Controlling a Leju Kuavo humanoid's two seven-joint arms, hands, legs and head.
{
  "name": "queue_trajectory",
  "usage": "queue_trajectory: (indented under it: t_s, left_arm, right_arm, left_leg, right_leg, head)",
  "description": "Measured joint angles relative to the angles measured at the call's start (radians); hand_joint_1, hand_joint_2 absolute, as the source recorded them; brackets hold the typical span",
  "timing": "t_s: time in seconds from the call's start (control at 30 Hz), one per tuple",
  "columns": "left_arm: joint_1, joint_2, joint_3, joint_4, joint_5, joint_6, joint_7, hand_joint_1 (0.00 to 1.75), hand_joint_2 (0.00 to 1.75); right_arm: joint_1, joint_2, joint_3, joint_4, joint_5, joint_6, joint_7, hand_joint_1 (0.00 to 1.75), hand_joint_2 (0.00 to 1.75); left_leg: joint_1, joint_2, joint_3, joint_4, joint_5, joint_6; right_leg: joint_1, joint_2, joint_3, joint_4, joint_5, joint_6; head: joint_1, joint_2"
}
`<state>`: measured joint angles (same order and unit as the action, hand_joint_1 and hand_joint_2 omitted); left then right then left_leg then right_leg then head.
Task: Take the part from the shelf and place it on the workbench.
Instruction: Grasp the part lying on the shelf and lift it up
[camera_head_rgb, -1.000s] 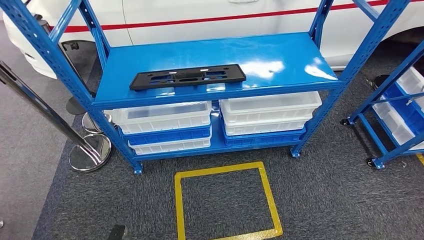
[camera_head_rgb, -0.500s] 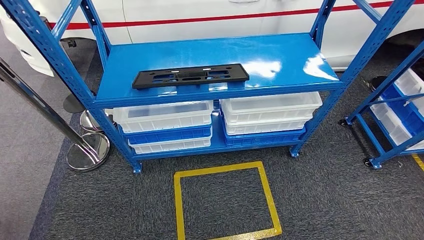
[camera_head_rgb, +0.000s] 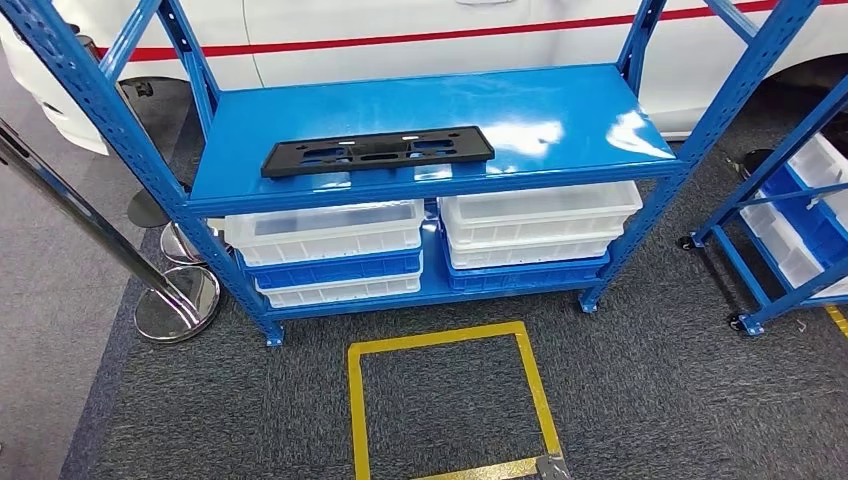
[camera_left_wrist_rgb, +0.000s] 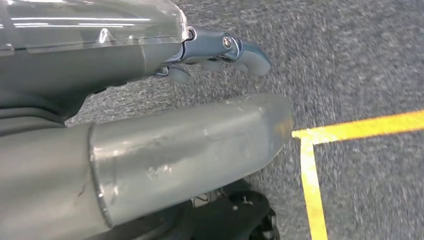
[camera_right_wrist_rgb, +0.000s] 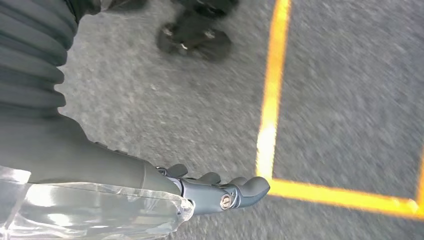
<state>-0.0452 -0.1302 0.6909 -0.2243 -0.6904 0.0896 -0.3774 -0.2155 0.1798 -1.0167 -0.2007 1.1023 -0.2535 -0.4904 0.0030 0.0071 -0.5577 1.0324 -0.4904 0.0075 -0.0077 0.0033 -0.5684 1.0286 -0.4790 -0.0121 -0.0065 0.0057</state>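
The part (camera_head_rgb: 378, 152), a long flat black plate with cut-outs, lies on the top board of the blue shelf (camera_head_rgb: 560, 110), towards its front left. In the left wrist view my left hand (camera_left_wrist_rgb: 210, 50) hangs over grey carpet, its thumb (camera_left_wrist_rgb: 190, 150) and fingers (camera_left_wrist_rgb: 247, 50) stretched out and holding nothing. My right hand (camera_right_wrist_rgb: 220, 195) also hangs over the carpet with straight, empty fingers, beside a corner of yellow tape (camera_right_wrist_rgb: 270, 125). A small grey tip (camera_head_rgb: 553, 465) pokes in at the bottom edge of the head view.
White and blue bins (camera_head_rgb: 330, 232) (camera_head_rgb: 540, 215) fill the lower shelf. A yellow taped square (camera_head_rgb: 535, 385) marks the carpet before the shelf. A chrome stanchion (camera_head_rgb: 180, 300) stands at the left, a second blue rack (camera_head_rgb: 790, 200) at the right, a white car (camera_head_rgb: 400, 30) behind.
The whole view has hardly shifted, so the camera hardly moved. A dark shape at the bottom left edge has gone and a grey tip now shows at the bottom right of the taped square.
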Motion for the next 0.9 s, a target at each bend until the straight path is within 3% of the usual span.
queue_trajectory:
  t_s: [0.07, 0.13, 0.17, 0.2, 0.23, 0.3, 0.37, 0.47, 0.53, 0.63, 0.67, 0.7, 0.73, 0.83, 0.9]
  left_arm:
    - [-0.005, 0.0, -0.004, 0.002, -0.022, -0.015, 0.001, 0.0, 0.0]
    - [-0.011, -0.001, -0.01, 0.004, -0.039, -0.026, 0.006, 0.0, 0.0]
    - [-0.013, -0.002, -0.013, 0.004, -0.046, -0.03, 0.01, 0.0, 0.0]
    - [-0.014, -0.002, -0.015, 0.004, -0.054, -0.033, 0.015, 0.0, 0.0]
    - [-0.015, -0.003, -0.019, 0.004, -0.063, -0.037, 0.025, 0.0, 0.0]
    - [-0.016, -0.003, -0.025, 0.004, -0.078, -0.04, 0.053, 0.0, 0.0]
    - [-0.022, -0.003, -0.028, 0.004, -0.084, -0.04, 0.075, 0.0, 0.0]
    - [-0.032, -0.003, -0.028, 0.004, -0.085, -0.04, 0.086, 0.0, 0.0]
    - [-0.033, -0.003, -0.029, 0.004, -0.086, -0.04, 0.087, 0.0, 0.0]
    - [-0.035, -0.004, -0.029, 0.004, -0.087, -0.04, 0.087, 0.0, 0.0]
    - [-0.034, -0.004, -0.029, 0.004, -0.087, -0.04, 0.087, 0.0, 0.0]
    - [-0.033, -0.004, -0.029, 0.004, -0.087, -0.04, 0.087, 0.0, 0.0]
    - [-0.033, -0.004, -0.029, 0.004, -0.087, -0.04, 0.088, 0.0, 0.0]
    - [-0.033, -0.006, -0.03, 0.004, -0.087, -0.04, 0.088, 0.0, 0.0]
    - [-0.035, -0.008, -0.03, 0.005, -0.087, -0.04, 0.088, 0.0, 0.0]
  right_arm:
    - [-0.044, 0.007, 0.025, -0.009, 0.023, -0.015, -0.064, 0.0, 1.75]
    - [-0.096, 0.016, 0.064, -0.02, 0.031, -0.035, -0.112, 0.0, 1.75]
    - [-0.119, 0.02, 0.084, -0.026, 0.027, -0.042, -0.126, 0.0, 1.75]
    - [-0.138, 0.023, 0.102, -0.034, 0.015, -0.048, -0.138, 0.0, 1.75]
    - [-0.153, 0.028, 0.13, -0.049, -0.013, -0.065, -0.157, 0.0, 1.75]
    - [-0.19, 0.043, 0.228, -0.11, -0.082, -0.154, -0.172, 0.0, 1.75]
    - [-0.255, 0.057, 0.405, -0.187, -0.112, -0.302, -0.127, 0.0, 1.75]
    - [-0.355, 0.059, 0.773, -0.276, -0.12, -0.429, -0.048, 0.0, 1.75]
    - [-0.387, 0.055, 0.958, -0.316, -0.13, -0.443, -0.031, 0.0, 1.75]
    - [-0.395, 0.055, 1.092, -0.347, -0.133, -0.446, -0.023, 0.0, 1.75]
    - [-0.394, 0.055, 1.119, -0.354, -0.133, -0.446, -0.022, 0.0, 1.75]
    - [-0.394, 0.055, 1.142, -0.36, -0.133, -0.446, -0.021, 0.0, 1.75]
    - [-0.395, 0.053, 1.162, -0.366, -0.134, -0.446, -0.02, 0.0, 1.75]
    - [-0.401, 0.048, 1.205, -0.381, -0.134, -0.446, -0.019, 0.0, 1.75]
    - [-0.404, 0.047, 1.224, -0.387, -0.134, -0.446, -0.019, 0.0, 1.75]
  left_leg:
    - [0.003, -0.002, -0.036, 0.078, -0.048, -0.01]
    - [0.004, -0.003, -0.1, 0.21, -0.108, -0.019]
    - [0.005, -0.003, -0.123, 0.257, -0.119, -0.021]
    - [0.006, -0.003, -0.132, 0.271, -0.111, -0.023]
    - [0.007, -0.002, -0.12, 0.243, -0.083, -0.023]
    - [0.007, -0.002, -0.065, 0.114, -0.007, -0.016]
    - [0.003, -0.001, -0.026, 0.014, 0.03, -0.006]
    - [0.001, 0.003, -0.025, -0.01, 0.033, 0.008]
    - [0.007, 0.005, -0.018, -0.022, 0.041, 0.021]
    - [0.008, 0.001, -0.017, -0.027, 0.043, 0.031]
    - [0.007, 0.0, -0.018, -0.026, 0.043, 0.032]
    - [0.007, -0.002, -0.017, -0.025, 0.042, 0.031]
    - [0.007, -0.003, -0.016, -0.023, 0.04, 0.03]
    - [0.004, -0.004, -0.013, -0.015, 0.03, 0.021]
    - [0.001, -0.003, -0.016, -0.012, 0.027, 0.012]
  right_leg:
    - [-0.003, 0.0, -0.001, -0.006, 0.006, -0.011]
    - [-0.003, 0.002, -0.004, -0.005, 0.008, -0.015]
    - [-0.003, 0.001, -0.005, -0.004, 0.008, -0.016]
    - [-0.003, 0.001, -0.004, -0.003, 0.008, -0.015]
    - [-0.003, 0.0, -0.003, -0.002, 0.008, -0.015]
    - [-0.003, 0.0, -0.002, 0.001, 0.007, -0.012]
    - [-0.002, 0.008, -0.013, 0.008, 0.009, -0.004]
    - [-0.002, 0.016, -0.028, 0.01, 0.014, 0.015]
    - [0.0, 0.011, -0.036, 0.037, -0.007, 0.023]
    - [-0.003, 0.006, -0.117, 0.207, -0.095, 0.029]
    - [-0.004, 0.005, -0.147, 0.261, -0.112, 0.031]
    - [-0.005, 0.004, -0.162, 0.284, -0.108, 0.031]
    - [-0.005, 0.003, -0.158, 0.268, -0.085, 0.031]
    - [-0.003, 0.002, -0.076, 0.079, 0.017, 0.02]
    - [0.002, 0.002, -0.05, 0.017, 0.032, 0.013]
  head:
    - [0.0, 0.0]
    - [0.0, 0.0]
    - [0.0, 0.0]
    - [0.0, 0.0]
    - [0.0, 0.0]
    - [0.0, 0.0]
    - [0.0, 0.0]
    - [0.0, 0.0]
    - [0.0, 0.0]
    - [0.0, 0.0]
    - [0.0, 0.0]
    - [0.0, 0.0]
    - [0.0, 0.0]
    - [0.0, 0.0]
    - [0.0, 0.0]
